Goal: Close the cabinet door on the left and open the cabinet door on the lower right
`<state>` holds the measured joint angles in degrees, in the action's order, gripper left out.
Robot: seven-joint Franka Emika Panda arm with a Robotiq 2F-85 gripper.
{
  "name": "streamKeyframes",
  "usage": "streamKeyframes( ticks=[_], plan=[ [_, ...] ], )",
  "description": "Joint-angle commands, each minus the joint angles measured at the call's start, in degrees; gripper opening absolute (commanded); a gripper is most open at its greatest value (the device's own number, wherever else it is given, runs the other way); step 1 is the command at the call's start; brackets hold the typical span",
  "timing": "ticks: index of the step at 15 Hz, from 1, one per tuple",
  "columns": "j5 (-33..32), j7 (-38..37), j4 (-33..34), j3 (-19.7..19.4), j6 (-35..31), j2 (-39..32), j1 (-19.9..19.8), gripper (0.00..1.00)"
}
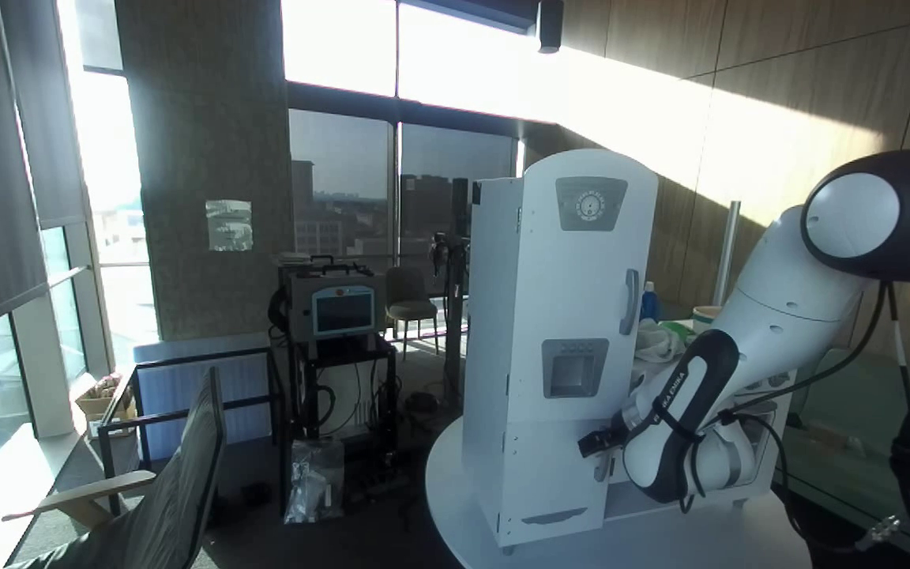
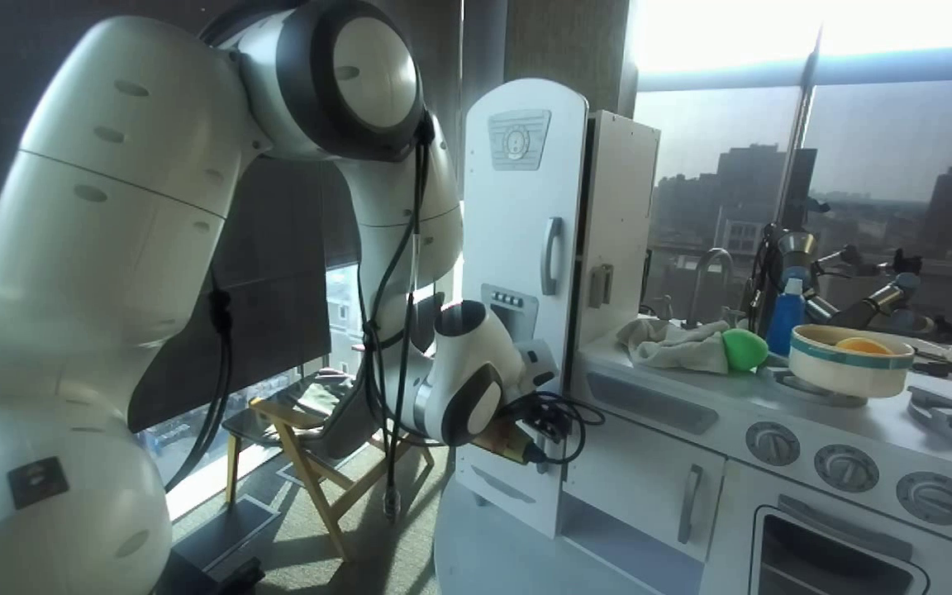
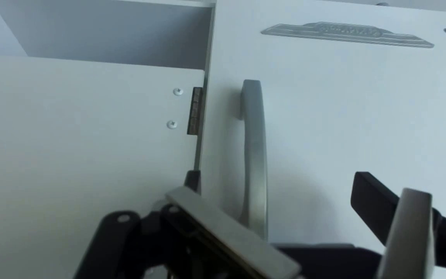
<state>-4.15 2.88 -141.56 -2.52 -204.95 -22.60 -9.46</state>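
Arm (image 2: 137, 182): rising at the left of an exterior view, arching over at the elbow, then dropping steeply and bending the wrist toward the lower half of the tall cabinet (image 2: 621, 190).
Tall cabinet: standing upright on the round worktop (image 2: 484, 562).
Upper door (image 2: 509, 223): facing front in the tall cabinet, running its long axis up and down, showing a narrow dark gap along the right edge.
Lower door (image 1: 550, 466): sitting directly beneath the upper door, facing the same way, appearing closed.
Pincer (image 3: 292, 190): hanging before the lower door, holding both fingers (image 3: 409, 232) wide apart in the wrist view.
Lower door handle (image 3: 256, 155): running upright beside the door's free edge, passing behind one finger in the wrist view, leaving contact impossible to tell.
Right-hand door (image 2: 633, 479): sitting closed just right of the tall cabinet, facing front, stretching wider than tall, carrying an upright grey handle (image 2: 689, 504) near the right edge.
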Motion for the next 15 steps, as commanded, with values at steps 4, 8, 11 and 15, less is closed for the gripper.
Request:
streamKeyframes(
  ticks=[4,8,11,15],
  plan=[
    [2.0,-0.55,5.02,-1.41,1.99,-3.31,1.17,0.73],
    [1.88,-0.17,3.42,-1.86,1.73,-2.63,1.17,0.48],
    [1.75,0.06,1.84,-2.37,1.68,-1.7,0.97,0.25],
    [1.85,0.83,-0.61,-3.5,2.28,0.14,1.51,0.1]
  ],
)
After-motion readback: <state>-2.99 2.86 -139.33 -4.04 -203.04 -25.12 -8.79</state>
